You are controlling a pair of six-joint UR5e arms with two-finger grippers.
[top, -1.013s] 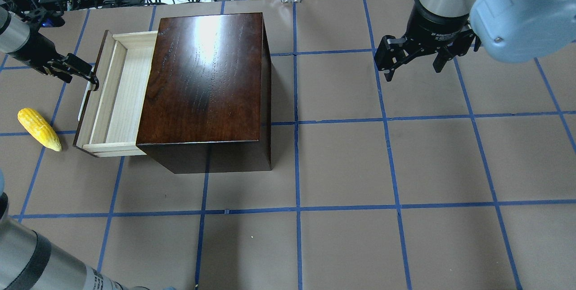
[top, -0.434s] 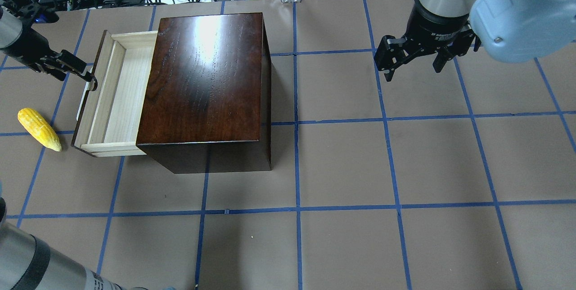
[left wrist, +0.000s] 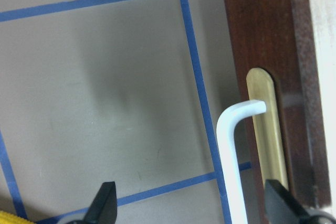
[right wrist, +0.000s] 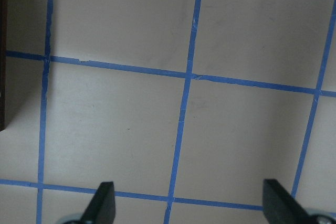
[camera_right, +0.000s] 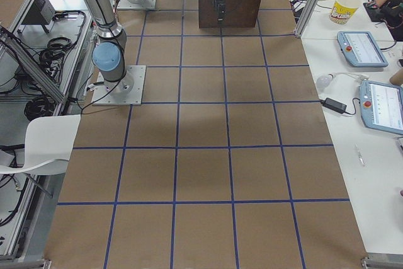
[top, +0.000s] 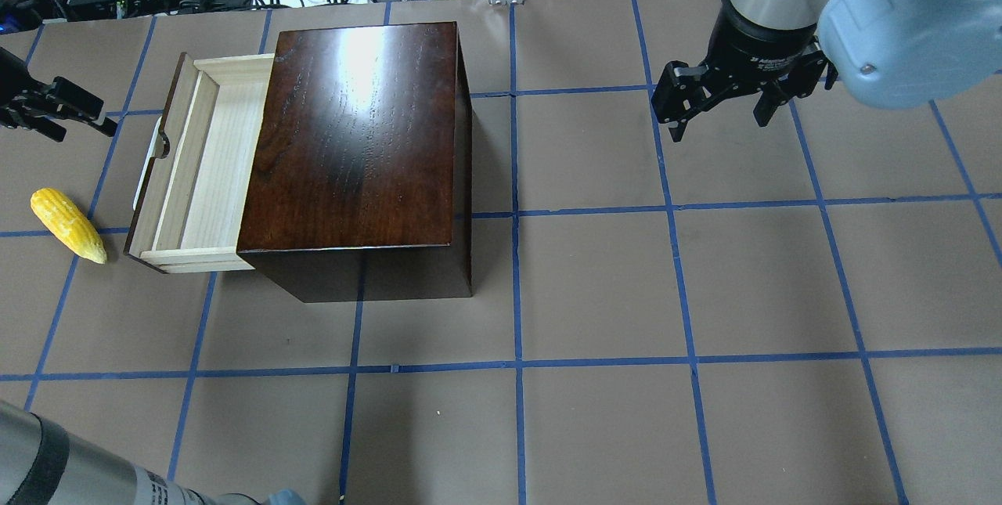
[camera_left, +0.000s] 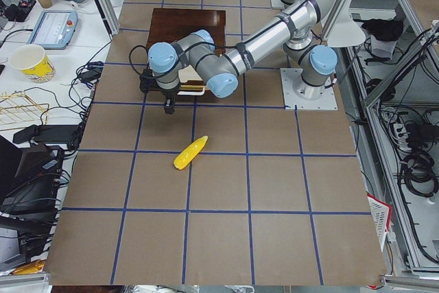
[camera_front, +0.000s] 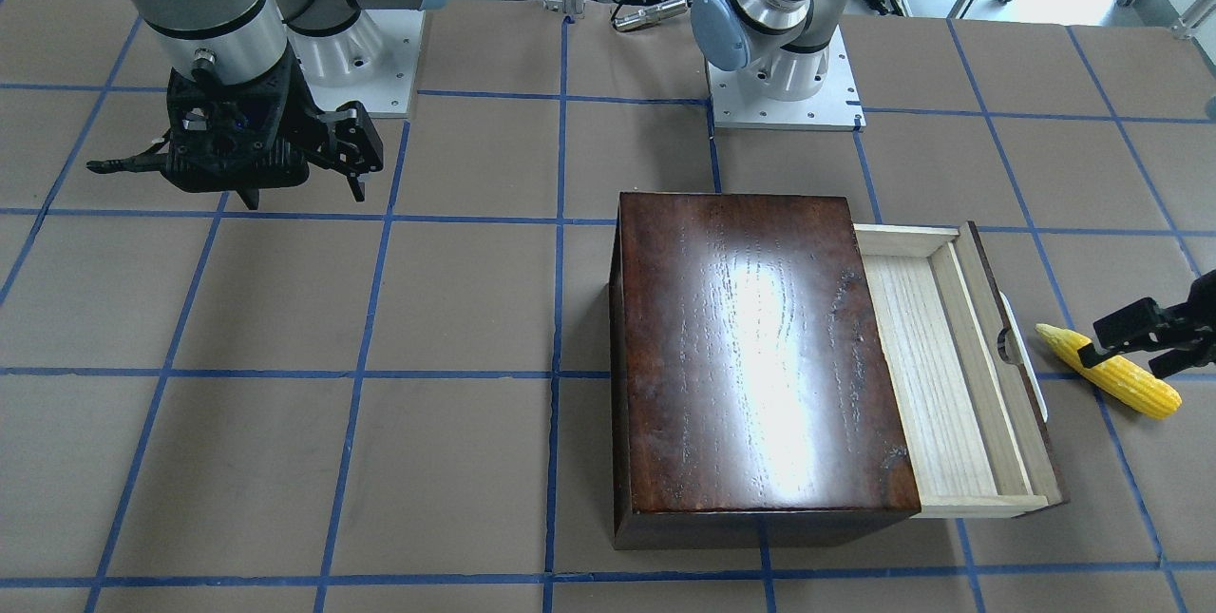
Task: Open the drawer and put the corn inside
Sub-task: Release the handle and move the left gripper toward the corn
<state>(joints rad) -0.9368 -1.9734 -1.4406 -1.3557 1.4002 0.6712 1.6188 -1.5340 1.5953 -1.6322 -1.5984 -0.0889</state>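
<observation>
Drawer [top: 200,168] stands out of box [top: 360,137], corn [top: 68,225] on table near its front panel, left gripper [top: 82,125] spread wide beside handle [top: 145,176], not touching, right gripper [top: 720,125] spread wide, well apart.

Overhead exterior: high behind the robot, looking down on the blue-taped brown table [top: 595,286].
Front-facing: opposite, steeply down.
Side views: distant, from table ends.
Wrist views: close above table.
Shared: glossy dark-brown wooden box [top: 352,137], overhead and front.
</observation>
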